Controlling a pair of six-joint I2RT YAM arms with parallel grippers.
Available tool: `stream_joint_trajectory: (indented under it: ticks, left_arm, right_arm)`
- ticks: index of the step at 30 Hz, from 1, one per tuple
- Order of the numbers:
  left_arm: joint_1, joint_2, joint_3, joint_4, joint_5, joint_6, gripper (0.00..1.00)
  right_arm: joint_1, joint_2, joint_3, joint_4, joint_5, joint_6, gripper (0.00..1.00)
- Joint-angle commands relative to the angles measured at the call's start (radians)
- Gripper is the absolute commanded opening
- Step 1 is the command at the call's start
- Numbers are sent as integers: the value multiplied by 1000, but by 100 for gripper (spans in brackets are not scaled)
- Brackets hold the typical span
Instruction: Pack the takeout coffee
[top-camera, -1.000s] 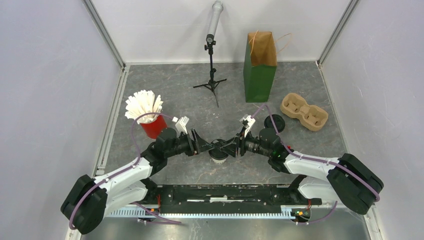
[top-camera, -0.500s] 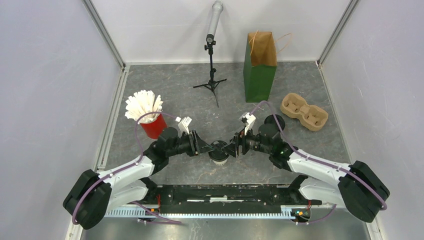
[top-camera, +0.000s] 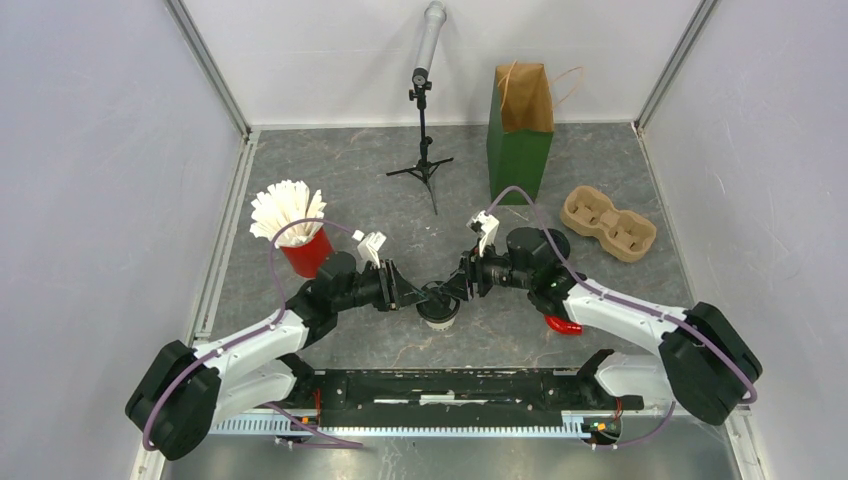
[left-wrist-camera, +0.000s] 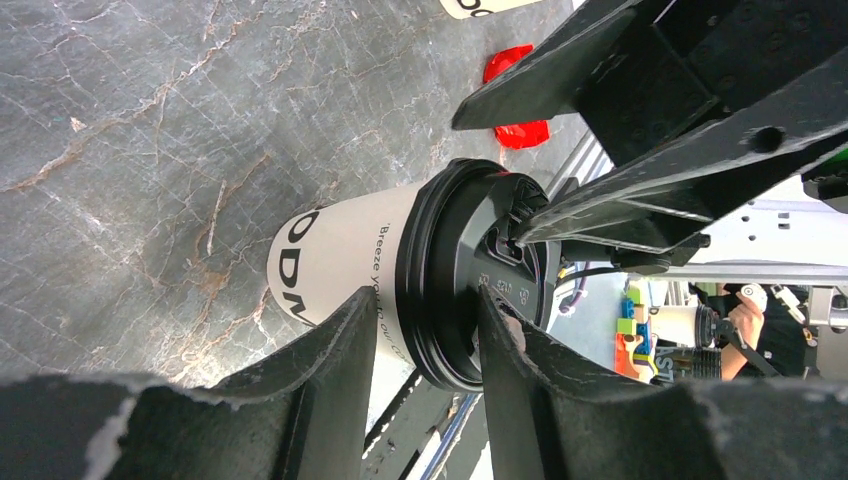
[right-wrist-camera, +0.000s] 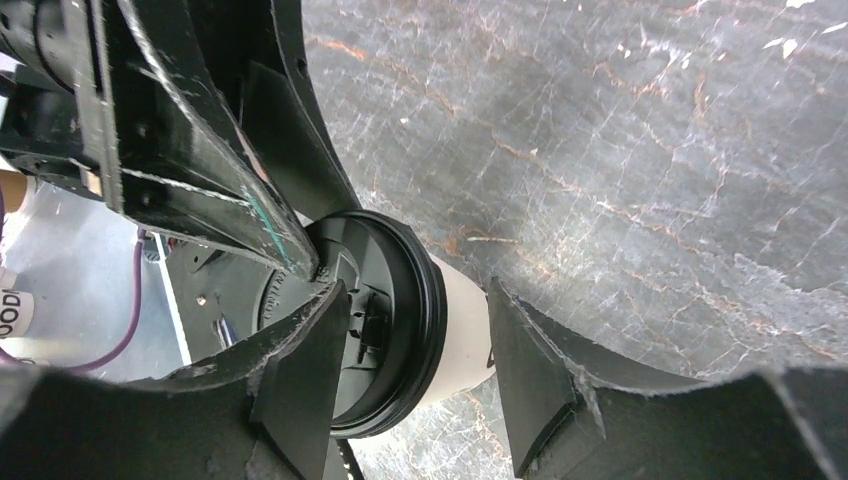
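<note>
Over the last second the left gripper (top-camera: 418, 296) has narrowed its jaws, and it now grasps the takeout coffee (top-camera: 439, 312) at the rim of the black lid (left-wrist-camera: 450, 280): one finger lies on the cream wall just under the rim, the other on the lid's top. Meanwhile the right arm has swung its wrist away from the near edge toward the far side, uncovering a small red object (top-camera: 562, 325) on the table (top-camera: 350, 170). The right gripper (top-camera: 455, 288) has stayed at the cup and straddles the same rim from the opposite side. Its jaws stand apart around the lid, but from the wrist view I cannot tell whether they squeeze it or merely bracket it. The cup itself has barely shifted. It sits between the two grippers, near the middle of the table's near side and well apart from the green bag (top-camera: 519, 150). It stands upright, long axis vertical, lid up and base down. With one firm hold on it, the coffee looks ready to be lifted, though the carry to the bag is not yet begun.
</note>
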Motion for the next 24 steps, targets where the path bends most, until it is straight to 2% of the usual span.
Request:
stream_joint_trajectory:
  ticks: [1, 5, 11, 17, 24]
  left_arm:
    - [2, 16, 7, -56, -5, 66, 48]
    - [2, 19, 7, -52, -1, 64, 48]
    - [1, 41, -29, -51, -43, 51, 46]
    - [-2, 71, -62, -48, -71, 54, 43]
    - [-3, 30, -101, -54, -100, 45, 40]
  right_arm:
    - [-4, 44, 49, 60, -44, -7, 58]
    - [-6, 73, 15, 103, -39, 0, 54]
    - [-19, 80, -159, 240, -16, 57, 48]
    - [-19, 91, -291, 312, 6, 52, 48]
    - [-19, 89, -411, 433, 38, 62, 48]
